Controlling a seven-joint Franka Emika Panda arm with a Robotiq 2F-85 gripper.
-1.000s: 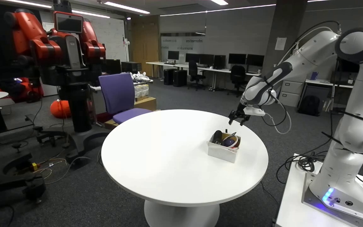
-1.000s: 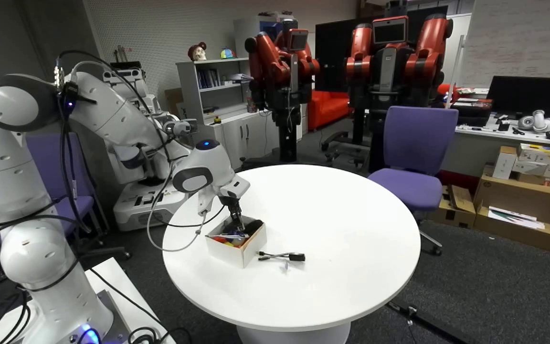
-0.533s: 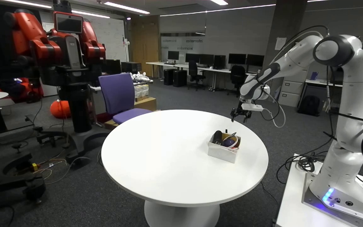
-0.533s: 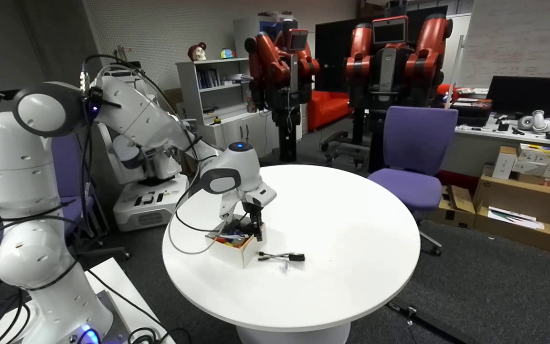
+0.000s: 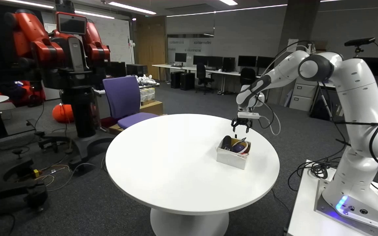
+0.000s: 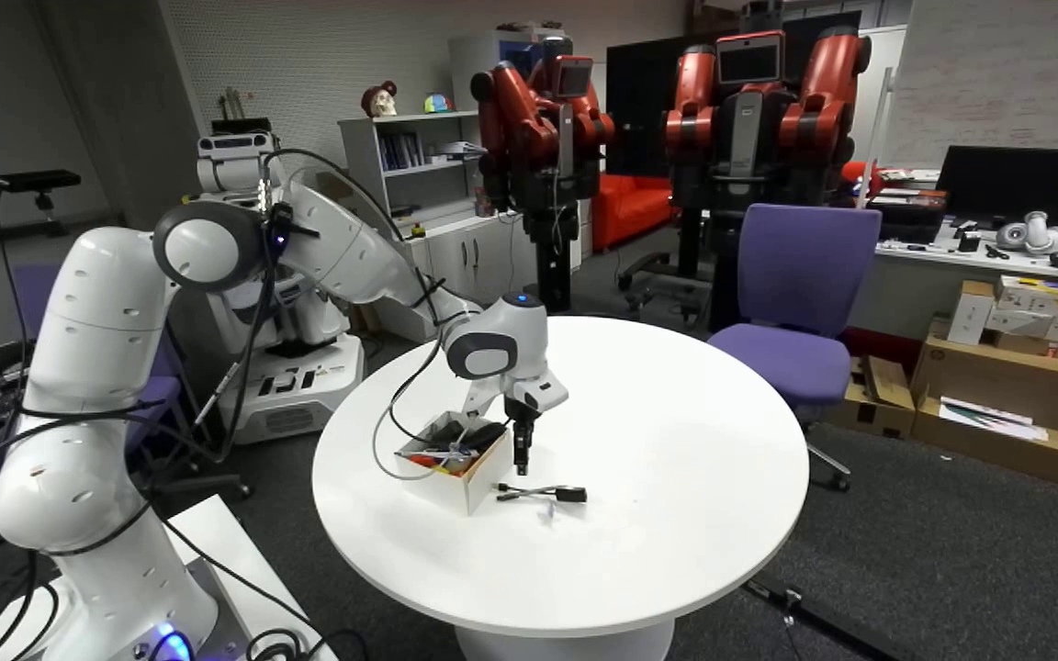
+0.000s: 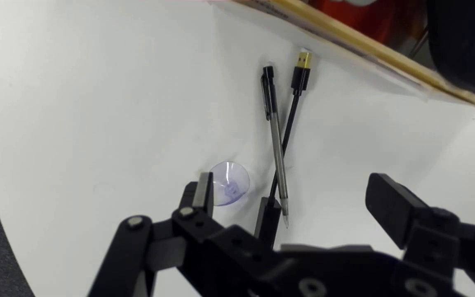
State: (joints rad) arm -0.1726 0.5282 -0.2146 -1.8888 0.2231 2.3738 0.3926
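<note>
the round table (image 6: 676, 542) sits centrally in both exterior views and provides a flat support. the arm (image 6: 345, 248) reaches in from the left of an exterior view, likely bent to place its end above the table. the open-topped box (image 6: 442, 487) rests on the table, its wall crossing the upper right of the wrist view. the gripper (image 7: 290, 190) points down beside the box; its fingers (image 7: 394, 202) stand wide apart, holding nothing, apparently leaving clearance on both sides. near the wrist-view centre, the cable (image 7: 290, 122) lies under the pen (image 7: 278, 144) and probably tilts it slightly. the suction cup (image 7: 230, 184) lies left of both, partly hidden behind a finger. margins: the table edge curves down the wrist view's lower left, with white surface between; the box wall likely limits movement at upper right.
</note>
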